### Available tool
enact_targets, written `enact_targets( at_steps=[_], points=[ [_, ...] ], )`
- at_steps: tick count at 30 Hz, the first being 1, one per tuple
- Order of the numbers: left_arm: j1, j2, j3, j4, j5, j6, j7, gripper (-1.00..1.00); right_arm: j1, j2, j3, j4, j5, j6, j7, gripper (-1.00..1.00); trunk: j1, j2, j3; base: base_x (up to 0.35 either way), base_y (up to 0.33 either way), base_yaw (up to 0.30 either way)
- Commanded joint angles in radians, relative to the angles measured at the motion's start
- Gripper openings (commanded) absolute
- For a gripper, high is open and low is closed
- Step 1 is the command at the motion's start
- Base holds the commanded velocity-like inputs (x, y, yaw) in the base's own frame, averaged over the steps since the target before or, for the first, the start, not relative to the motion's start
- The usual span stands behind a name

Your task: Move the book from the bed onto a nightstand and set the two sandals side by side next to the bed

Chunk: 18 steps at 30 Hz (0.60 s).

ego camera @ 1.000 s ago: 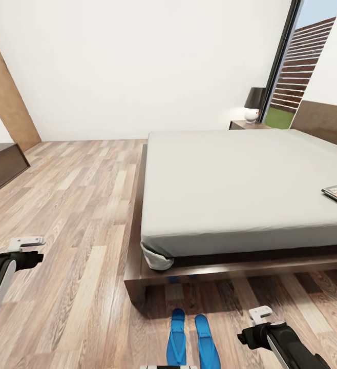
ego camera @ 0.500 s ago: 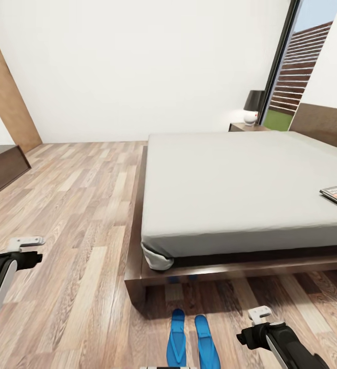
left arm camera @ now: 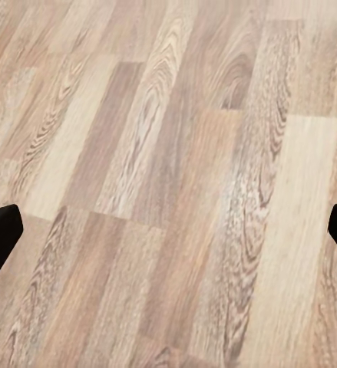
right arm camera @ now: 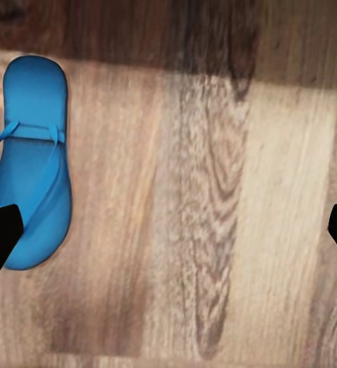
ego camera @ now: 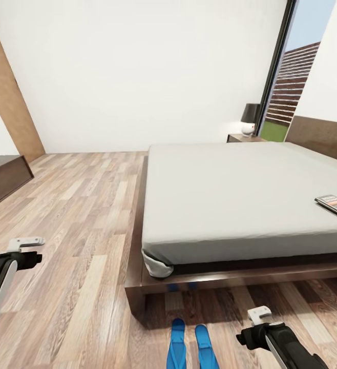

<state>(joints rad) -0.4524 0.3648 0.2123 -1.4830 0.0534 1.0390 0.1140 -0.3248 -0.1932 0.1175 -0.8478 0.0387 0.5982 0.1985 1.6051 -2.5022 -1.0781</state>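
The book [ego camera: 335, 204] lies on the bed [ego camera: 240, 195] near its right edge. The two sandals [ego camera: 189, 344] sit side by side on the floor [ego camera: 76, 215] by the bed's near side (one [right arm camera: 31, 161] shows below the right gripper [right arm camera: 168, 230]). Both the left gripper [left arm camera: 168, 230] and the right have their fingers spread wide, holding nothing.

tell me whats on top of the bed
On the bed's grey mattress lies only the book, near its right side and cut off by the head view's edge. The rest of the mattress looks bare; no pillows show.
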Motion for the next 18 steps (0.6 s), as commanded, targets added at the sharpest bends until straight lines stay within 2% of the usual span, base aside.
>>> enact_targets(
  at_steps=[1,6,11,18],
  points=[
    [0.000,0.000,-0.001,-0.001,0.007,0.004,0.007,1.00,0.000,-0.001,0.002,0.000,0.005,0.005,0.004,1.00,-0.001,0.000,0.003,0.000,0.000,0.000],
    [0.000,0.000,-0.001,0.001,0.007,0.004,0.008,1.00,0.000,-0.002,0.002,0.023,0.005,0.005,0.003,1.00,-0.003,0.001,0.022,0.000,0.000,0.000],
    [-0.001,0.001,-0.001,0.007,0.006,0.004,0.009,1.00,0.000,-0.008,-0.001,0.093,0.006,0.001,0.003,1.00,-0.005,0.003,0.042,0.000,0.000,0.000],
    [-0.001,0.001,-0.008,0.033,0.006,0.003,0.009,1.00,0.000,-0.009,-0.001,0.142,0.007,-0.003,0.003,1.00,-0.032,0.052,0.064,0.000,0.000,0.000]
  ],
)
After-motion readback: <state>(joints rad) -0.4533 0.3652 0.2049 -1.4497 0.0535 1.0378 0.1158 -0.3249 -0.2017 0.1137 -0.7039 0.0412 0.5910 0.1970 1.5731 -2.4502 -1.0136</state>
